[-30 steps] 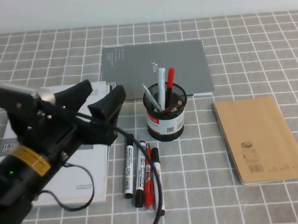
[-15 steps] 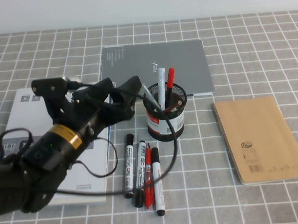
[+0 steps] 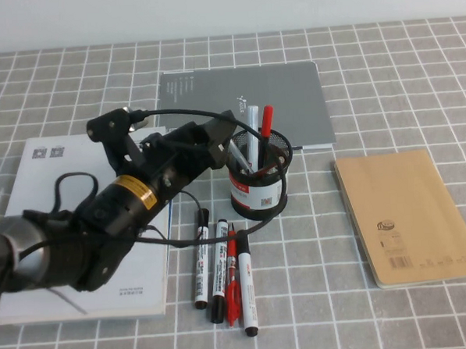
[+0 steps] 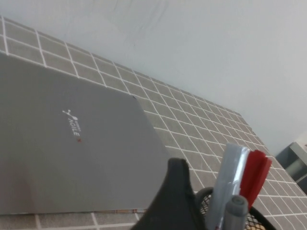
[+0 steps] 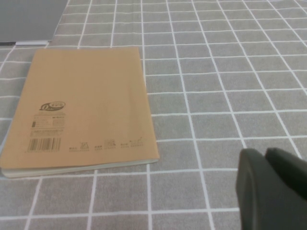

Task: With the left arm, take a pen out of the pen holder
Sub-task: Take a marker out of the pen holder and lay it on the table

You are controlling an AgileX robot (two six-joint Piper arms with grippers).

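Note:
The black mesh pen holder (image 3: 257, 190) stands mid-table with a silver pen (image 3: 252, 125), a red pen (image 3: 266, 123) and a leaning grey pen (image 3: 233, 145) sticking out. My left gripper (image 3: 215, 139) is open and empty, just left of the holder's rim and level with the pen tops. In the left wrist view one black finger (image 4: 175, 196) shows beside the silver pen (image 4: 231, 177), the red pen (image 4: 255, 173) and the grey pen's cap (image 4: 236, 207); the other finger is out of frame. My right gripper (image 5: 265, 154) hovers shut over bare tablecloth, right of the tan notebook.
A grey notebook (image 3: 241, 104) lies behind the holder. A tan notebook (image 3: 407, 212) lies to the right. A white book (image 3: 33, 232) lies under my left arm. Several markers (image 3: 222, 261) lie side by side in front of the holder.
My left arm has swung from the front left toward the holder, bringing the open gripper up to the pens. Nothing has been taken hold of.

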